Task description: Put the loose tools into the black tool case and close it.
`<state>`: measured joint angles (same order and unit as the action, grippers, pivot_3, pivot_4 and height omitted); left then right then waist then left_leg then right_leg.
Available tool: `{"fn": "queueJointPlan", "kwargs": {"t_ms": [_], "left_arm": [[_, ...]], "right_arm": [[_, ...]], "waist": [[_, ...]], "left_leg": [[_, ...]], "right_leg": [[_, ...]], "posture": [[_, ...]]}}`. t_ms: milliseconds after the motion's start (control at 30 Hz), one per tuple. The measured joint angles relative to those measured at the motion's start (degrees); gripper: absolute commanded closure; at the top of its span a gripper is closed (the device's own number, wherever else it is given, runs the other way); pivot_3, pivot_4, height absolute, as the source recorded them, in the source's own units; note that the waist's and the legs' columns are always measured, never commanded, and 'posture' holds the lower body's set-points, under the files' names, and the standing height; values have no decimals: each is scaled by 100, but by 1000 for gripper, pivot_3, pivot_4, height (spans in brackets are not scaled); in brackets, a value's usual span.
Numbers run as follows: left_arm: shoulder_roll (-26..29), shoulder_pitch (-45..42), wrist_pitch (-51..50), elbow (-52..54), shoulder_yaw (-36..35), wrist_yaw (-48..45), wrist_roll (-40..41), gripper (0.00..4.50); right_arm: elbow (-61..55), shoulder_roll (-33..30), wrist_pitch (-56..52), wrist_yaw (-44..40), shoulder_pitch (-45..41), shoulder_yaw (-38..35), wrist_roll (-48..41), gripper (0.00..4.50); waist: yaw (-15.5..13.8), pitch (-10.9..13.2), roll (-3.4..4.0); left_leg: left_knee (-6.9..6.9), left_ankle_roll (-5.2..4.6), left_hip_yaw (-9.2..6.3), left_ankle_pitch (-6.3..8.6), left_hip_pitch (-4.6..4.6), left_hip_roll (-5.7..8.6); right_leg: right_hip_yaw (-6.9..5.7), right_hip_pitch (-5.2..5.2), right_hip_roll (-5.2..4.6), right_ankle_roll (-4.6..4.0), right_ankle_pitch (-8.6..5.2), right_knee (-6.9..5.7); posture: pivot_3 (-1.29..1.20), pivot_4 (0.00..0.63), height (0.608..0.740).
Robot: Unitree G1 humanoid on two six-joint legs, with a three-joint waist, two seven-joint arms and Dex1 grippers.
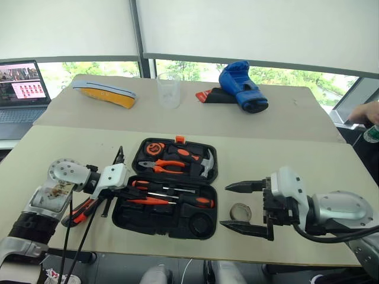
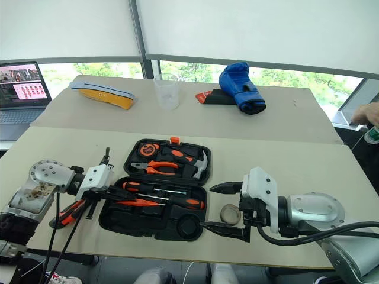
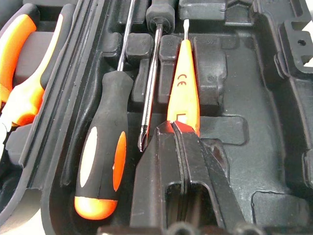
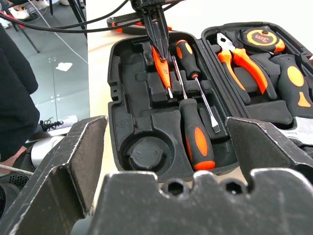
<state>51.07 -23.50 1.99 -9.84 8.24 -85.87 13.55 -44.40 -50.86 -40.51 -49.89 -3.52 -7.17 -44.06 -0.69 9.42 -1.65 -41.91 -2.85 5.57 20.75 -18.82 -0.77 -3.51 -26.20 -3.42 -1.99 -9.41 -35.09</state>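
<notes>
The black tool case (image 1: 126, 214) lies open on the table. Its near half holds two black-and-orange screwdrivers (image 3: 105, 147) (image 4: 198, 142) and the slim orange tester screwdriver (image 3: 183, 83). My left gripper (image 3: 176, 129) reaches into that half from the left, shut on the tester's handle end. Left of the case, the orange-black utility knife (image 1: 83, 210) lies on the table under my left wrist. The small grey tape roll (image 1: 240, 211) sits right of the case. My right gripper (image 1: 241, 207) hangs open there, and from above the roll shows between its fingers.
Orange-handled pliers (image 1: 163, 167), a hammer (image 1: 204, 163) and a tape measure (image 1: 155, 148) sit in the case's far half. The far table carries a blue boxing glove (image 1: 241, 86), a clear cup (image 1: 169, 89) and a yellow-blue object (image 1: 105, 93). A laptop (image 1: 21, 89) stands far left; a person's hand (image 1: 367, 111) is at right.
</notes>
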Motion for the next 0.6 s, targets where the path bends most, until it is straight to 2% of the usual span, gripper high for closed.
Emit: {"fn": "queueJointPlan", "kwargs": {"t_ms": [333,433,600], "left_arm": [[-280,-17,-1069,818,-127,357,511,4462],[-370,55,-993,868,-46,436,410,4462],[-443,175,-289,495,87,520,27,4462]], "right_arm": [[70,14,8,-10,-24,109,10,0],[72,17,9,-8,-24,163,11,0],[78,17,10,-9,-23,166,11,0]], "waist": [[-13,0,0],[-6,0,0],[-5,0,0]], "left_leg": [[0,-3,-6,2,-16,2],[0,-3,-6,2,-16,1],[0,-3,-4,2,-10,1]], "right_leg": [[-6,-5,-1,2,1,9],[-7,-5,1,1,1,9],[-5,-3,0,0,1,8]], "posture": [[0,150,738],[0,150,738],[0,150,738]]}}
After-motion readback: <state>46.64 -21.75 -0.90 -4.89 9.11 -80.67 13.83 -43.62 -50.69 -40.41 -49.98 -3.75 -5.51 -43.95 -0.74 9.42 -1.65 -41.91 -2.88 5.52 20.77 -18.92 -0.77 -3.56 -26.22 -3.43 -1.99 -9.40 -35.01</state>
